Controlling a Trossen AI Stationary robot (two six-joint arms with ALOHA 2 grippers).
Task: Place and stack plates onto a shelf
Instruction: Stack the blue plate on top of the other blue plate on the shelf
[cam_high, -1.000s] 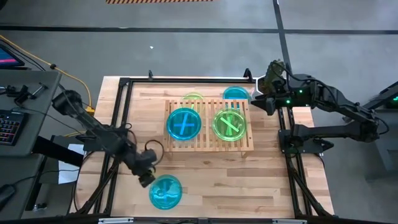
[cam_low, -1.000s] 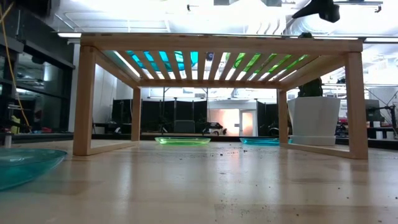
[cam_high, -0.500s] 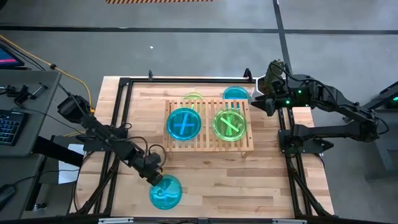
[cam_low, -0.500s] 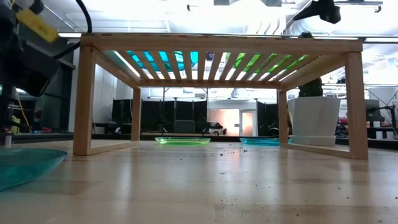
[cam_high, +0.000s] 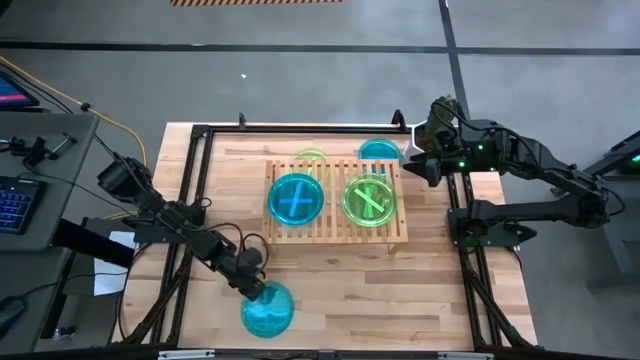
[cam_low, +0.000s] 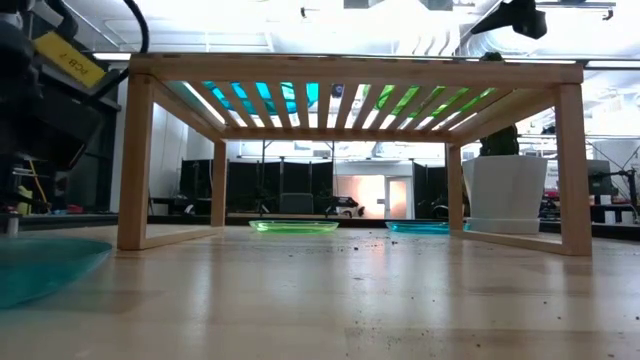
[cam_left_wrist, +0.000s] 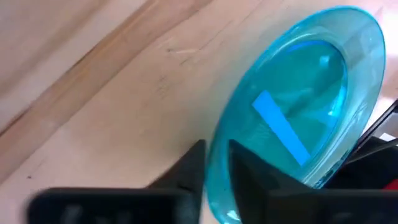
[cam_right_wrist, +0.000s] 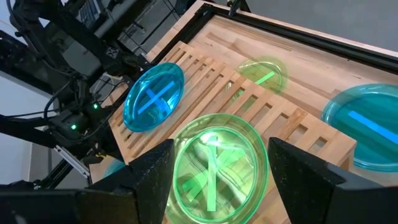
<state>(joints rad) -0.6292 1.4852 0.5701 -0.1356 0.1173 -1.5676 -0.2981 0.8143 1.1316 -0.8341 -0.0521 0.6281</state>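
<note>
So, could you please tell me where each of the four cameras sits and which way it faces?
High view: above the table, looking straight down; both arms, the rack and the plates show.
Low view: at tabletop height, looking level under the rack into the room; the left arm shows at the picture's left.
Left wrist view: on the left arm, facing the blue plate that the left gripper straddles by the rim.
Right wrist view: on the right arm, facing the rack; right gripper open.
Shared: high and right wrist views both show the green stack on the rack.

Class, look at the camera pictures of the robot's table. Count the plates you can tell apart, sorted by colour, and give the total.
Blue plates: 3, on the shelf, behind the shelf, at the left tool.
Green plates: 2, on the shelf, behind the shelf.
Total: 5. Plates stacked in a pile can't be separated.
</note>
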